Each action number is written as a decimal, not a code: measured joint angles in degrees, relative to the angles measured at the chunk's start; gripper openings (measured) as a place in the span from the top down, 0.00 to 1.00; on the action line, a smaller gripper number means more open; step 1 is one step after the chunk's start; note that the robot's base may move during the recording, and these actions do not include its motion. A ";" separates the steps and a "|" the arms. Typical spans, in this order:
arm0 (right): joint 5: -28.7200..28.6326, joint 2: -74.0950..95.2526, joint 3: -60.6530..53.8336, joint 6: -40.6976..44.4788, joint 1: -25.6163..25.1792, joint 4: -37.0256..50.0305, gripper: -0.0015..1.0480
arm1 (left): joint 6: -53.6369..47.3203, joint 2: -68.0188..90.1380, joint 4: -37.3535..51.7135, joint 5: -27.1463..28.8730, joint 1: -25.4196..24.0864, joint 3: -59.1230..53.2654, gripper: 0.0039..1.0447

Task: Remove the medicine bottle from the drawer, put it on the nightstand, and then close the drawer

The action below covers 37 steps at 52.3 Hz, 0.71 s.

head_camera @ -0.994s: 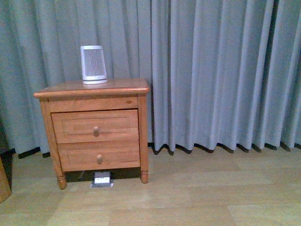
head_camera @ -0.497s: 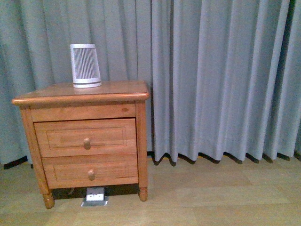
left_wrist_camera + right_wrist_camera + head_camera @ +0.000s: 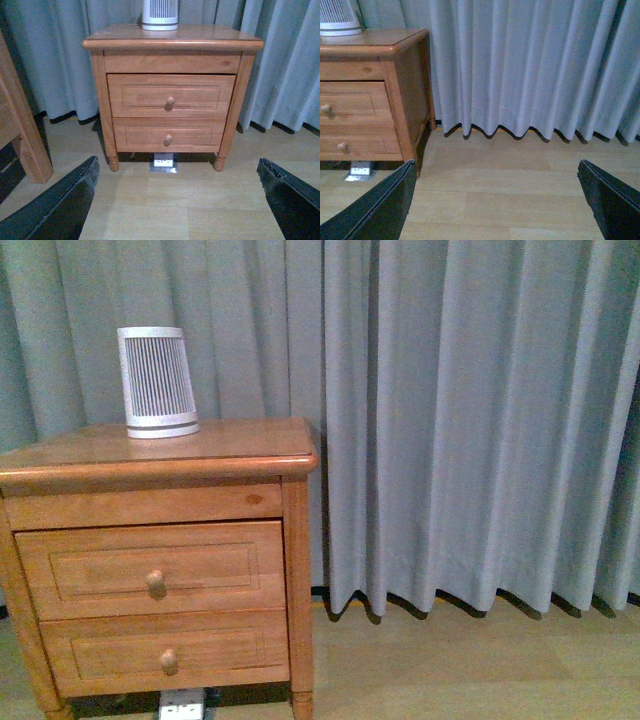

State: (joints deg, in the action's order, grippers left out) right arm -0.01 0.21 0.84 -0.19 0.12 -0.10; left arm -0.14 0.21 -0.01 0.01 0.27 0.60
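Left gripper [image 3: 177, 162], spread wide, faces nightstand [image 3: 172, 44] topped by ribbed device [image 3: 160, 12].

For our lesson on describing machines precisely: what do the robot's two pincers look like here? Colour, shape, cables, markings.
The left pincer and right pincer look alike: each has two matte black fingers, flat-sided and tapering to a narrow tip. No cables or markings show. The front view shows neither arm.
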 joint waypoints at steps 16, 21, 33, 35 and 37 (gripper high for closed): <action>0.00 0.00 -0.02 0.00 0.00 0.00 0.07 | 7.82 9.90 -14.34 6.16 1.05 4.74 0.06; 0.00 0.00 -0.02 0.00 0.00 0.00 0.07 | 8.41 16.15 -7.52 6.12 0.79 4.76 0.06; -0.02 0.00 -0.02 0.00 0.00 0.00 0.07 | 6.40 52.04 30.14 9.51 3.96 8.41 0.06; -0.02 0.00 -0.02 0.00 0.00 0.00 0.07 | 5.97 62.88 39.78 10.49 4.94 11.67 0.06; -0.02 0.00 -0.02 0.00 0.00 0.00 0.07 | 5.68 72.78 47.43 11.06 5.73 15.37 0.06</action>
State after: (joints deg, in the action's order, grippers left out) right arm -0.03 0.21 0.82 -0.19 0.12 -0.10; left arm 5.54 72.99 47.42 11.07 6.00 15.97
